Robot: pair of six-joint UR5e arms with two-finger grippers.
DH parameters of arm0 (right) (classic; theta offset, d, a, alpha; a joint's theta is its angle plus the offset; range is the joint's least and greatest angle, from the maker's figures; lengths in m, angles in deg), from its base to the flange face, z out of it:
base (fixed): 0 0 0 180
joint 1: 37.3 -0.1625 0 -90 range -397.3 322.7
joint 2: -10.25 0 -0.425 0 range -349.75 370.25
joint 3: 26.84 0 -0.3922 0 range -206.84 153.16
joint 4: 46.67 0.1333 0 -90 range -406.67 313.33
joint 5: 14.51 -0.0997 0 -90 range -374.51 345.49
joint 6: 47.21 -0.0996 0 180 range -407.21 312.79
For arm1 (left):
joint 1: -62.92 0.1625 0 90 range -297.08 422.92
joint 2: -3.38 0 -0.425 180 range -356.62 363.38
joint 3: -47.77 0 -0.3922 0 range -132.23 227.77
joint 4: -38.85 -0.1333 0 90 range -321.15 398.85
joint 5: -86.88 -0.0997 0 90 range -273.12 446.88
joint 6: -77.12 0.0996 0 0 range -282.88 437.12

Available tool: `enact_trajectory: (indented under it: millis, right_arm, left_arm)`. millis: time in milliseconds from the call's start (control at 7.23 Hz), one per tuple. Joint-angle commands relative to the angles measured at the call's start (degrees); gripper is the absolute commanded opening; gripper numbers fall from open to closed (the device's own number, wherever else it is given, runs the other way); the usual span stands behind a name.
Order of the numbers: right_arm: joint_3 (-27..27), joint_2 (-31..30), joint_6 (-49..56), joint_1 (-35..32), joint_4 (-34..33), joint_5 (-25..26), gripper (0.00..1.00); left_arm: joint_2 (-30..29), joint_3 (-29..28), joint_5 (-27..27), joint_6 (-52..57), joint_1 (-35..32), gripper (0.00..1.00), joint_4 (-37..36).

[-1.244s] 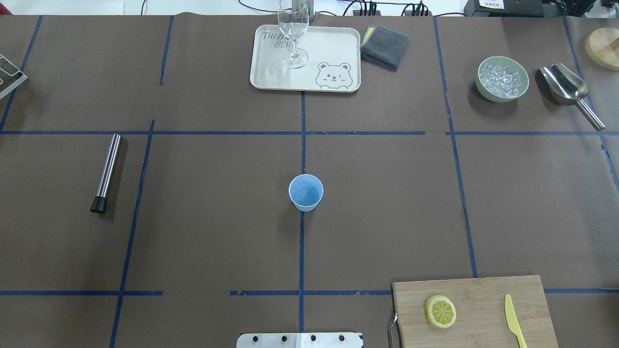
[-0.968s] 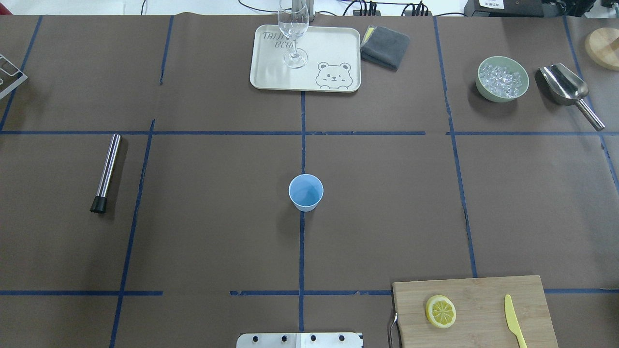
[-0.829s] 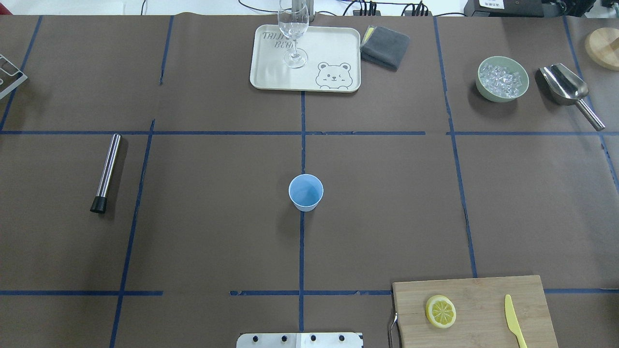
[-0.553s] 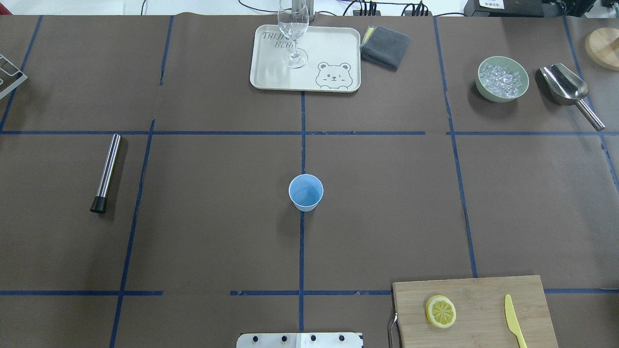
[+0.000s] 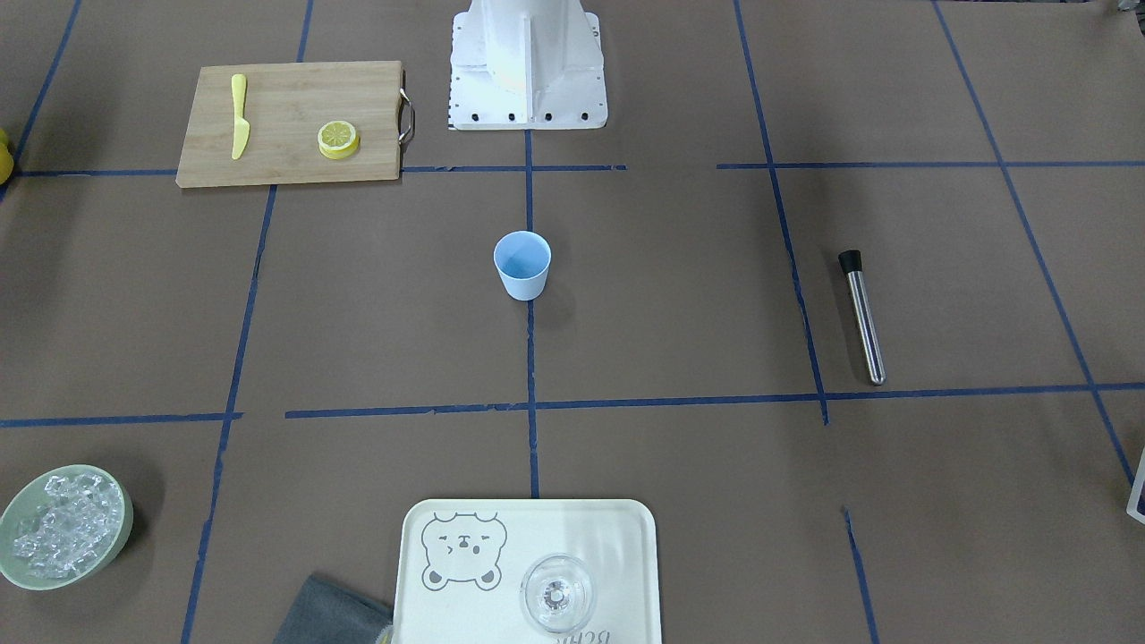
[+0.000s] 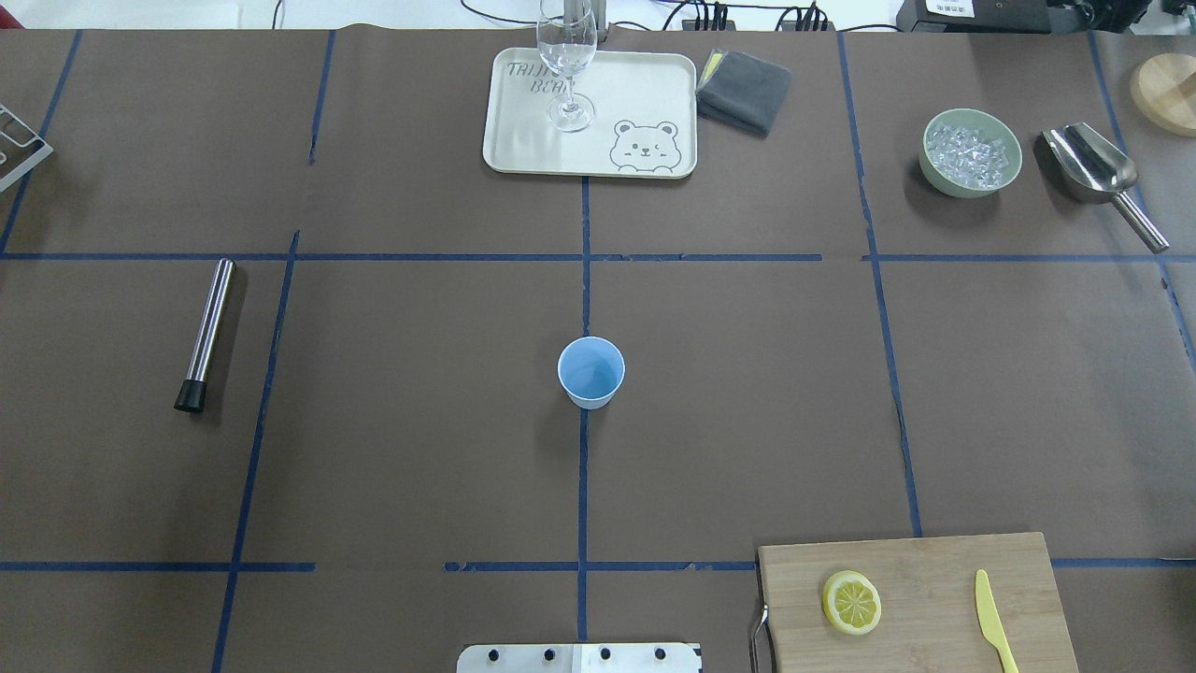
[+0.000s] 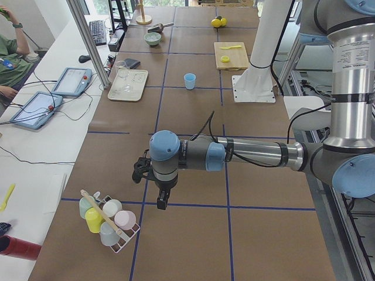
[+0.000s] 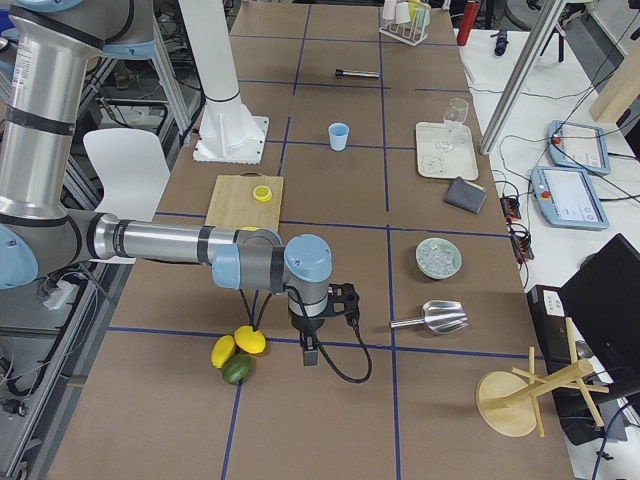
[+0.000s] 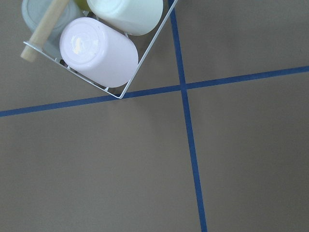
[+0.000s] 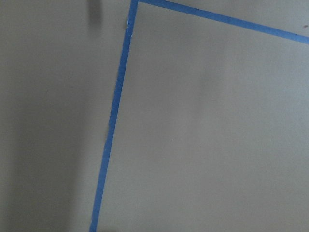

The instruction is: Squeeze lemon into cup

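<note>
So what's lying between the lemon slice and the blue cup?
Nothing. In the overhead view, from the lemon slice to the blue cup there is only its cutting board and bare brown table covering.

The light is bright, even and comes from overhead, so shadows stay soft: a faint one lies on the table (image 5: pixel 698 295) beside the cup (image 5: pixel 521 265), well away from either claw. Under the right claw (image 8: pixel 308 352), its wrist view is dim along one side and slightly soft. Under the left claw (image 7: pixel 160 202), the wrist view is crisp, with glare on a pink cup (image 9: pixel 99 52).
</note>
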Motion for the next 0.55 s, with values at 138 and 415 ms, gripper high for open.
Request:
enact_trajectory:
  millis: [138,415]
  right_arm:
    - [3.2,4.0,-1.2,0.3,0.4,-3.6,1.0]
    - [8.1,3.0,-4.9,0.2,1.0,-5.3,1.0]
  left_arm:
    - [0.0,0.1,0.0,0.0,0.0,1.0,0.1]
    - [0.0,0.1,0.0,0.0,0.0,1.0,0.1]
